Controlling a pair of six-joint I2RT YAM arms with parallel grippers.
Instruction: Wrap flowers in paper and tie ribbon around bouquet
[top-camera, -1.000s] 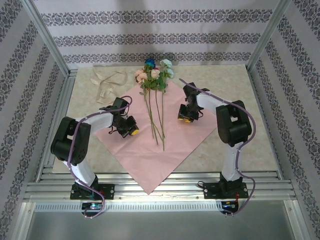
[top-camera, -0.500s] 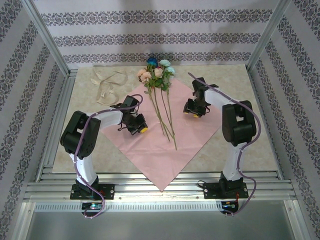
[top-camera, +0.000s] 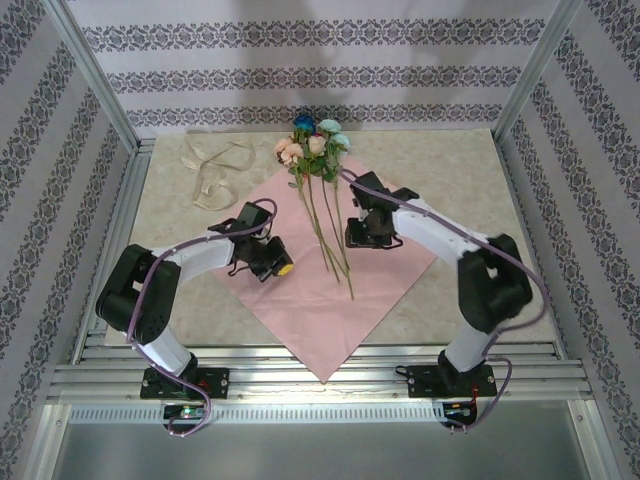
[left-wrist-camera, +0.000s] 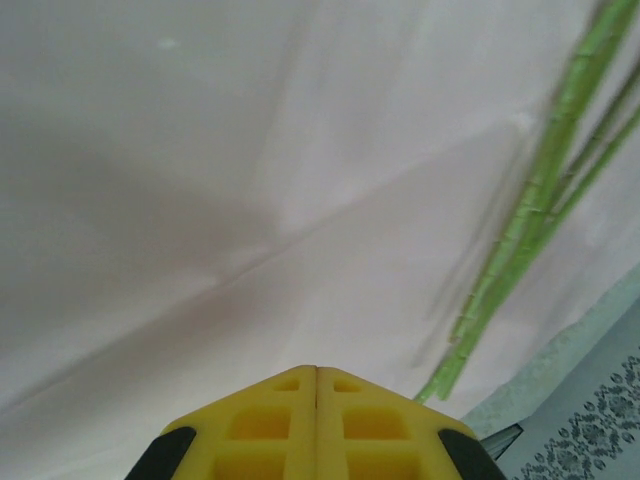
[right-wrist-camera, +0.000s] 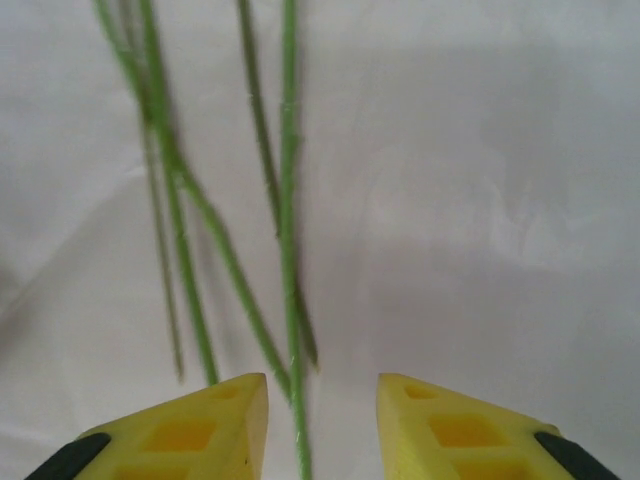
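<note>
Flowers (top-camera: 312, 148) lie on a diamond-set lilac-pink paper (top-camera: 330, 320), blooms at its far corner, with the left gripper (top-camera: 283, 268) closed over the paper to their left and the right gripper (top-camera: 356, 234) partly open above the stems.

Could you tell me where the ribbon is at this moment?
In the top view, the ribbon lies on the table at far left, just off the paper, left of the flowers.

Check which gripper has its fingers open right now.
The right gripper: its yellow fingers stand apart, a green flower stem running into the gap. On the left gripper they are pressed together over the paper.
</note>
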